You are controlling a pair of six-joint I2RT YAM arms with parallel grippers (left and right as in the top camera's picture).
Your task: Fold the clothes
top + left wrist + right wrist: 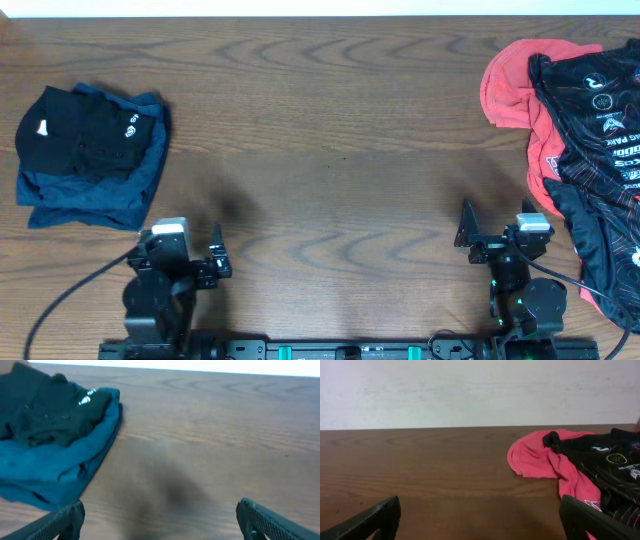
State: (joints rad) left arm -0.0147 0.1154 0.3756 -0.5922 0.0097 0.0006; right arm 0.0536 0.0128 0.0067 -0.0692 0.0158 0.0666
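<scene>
Black trousers (85,130) bunched atop navy shorts (95,195) — legs hidden; jersey (600,130) cut off right — both jaws spread.

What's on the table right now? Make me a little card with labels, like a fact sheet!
Left pile: black trousers, folded, lying on top of blue shorts
Right pile: red cloth partly under a black jersey with white and red print
Middle: bare wood of the table
Left gripper: open, holding nothing
Right gripper: open, holding nothing
</scene>
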